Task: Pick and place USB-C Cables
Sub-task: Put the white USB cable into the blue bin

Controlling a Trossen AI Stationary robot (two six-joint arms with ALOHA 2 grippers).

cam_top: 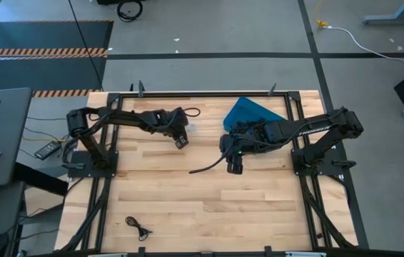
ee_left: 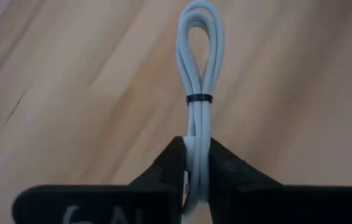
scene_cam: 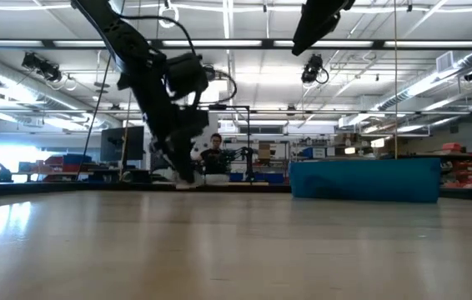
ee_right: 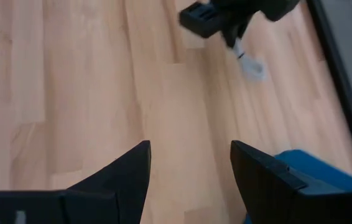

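Observation:
My left gripper (cam_top: 181, 140) (ee_left: 196, 146) sits over the far middle of the table, shut on the white USB-C cable bundle (ee_left: 199, 56), a narrow coil bound by a black tie (ee_left: 199, 98). The right wrist view shows the same gripper and the white cable (ee_right: 250, 65) low over the wood. My right gripper (cam_top: 234, 165) (ee_right: 188, 171) hangs open over bare wood just in front of the blue bin (cam_top: 250, 113). One black coiled cable (cam_top: 139, 228) lies flat on the table by the near edge. The other cables are out of view. My left gripper pinches the white bundle between its two fingers (ee_left: 171, 163) at one end of the coil (ee_left: 196, 155), below the black tie. The fingers lie along the bundle, whose looped far end (ee_left: 201, 18) sticks out past the fingertips. Whether that loop touches the wood I cannot tell.
The blue bin (scene_cam: 365, 179) stands at the far edge, right of centre, beside my right arm. A dark cord (cam_top: 205, 168) sticks out from the right wrist above the table. Black frame rails (cam_top: 98, 207) run along the table's sides. Light bare wood (cam_top: 209, 207) fills the middle and near part.

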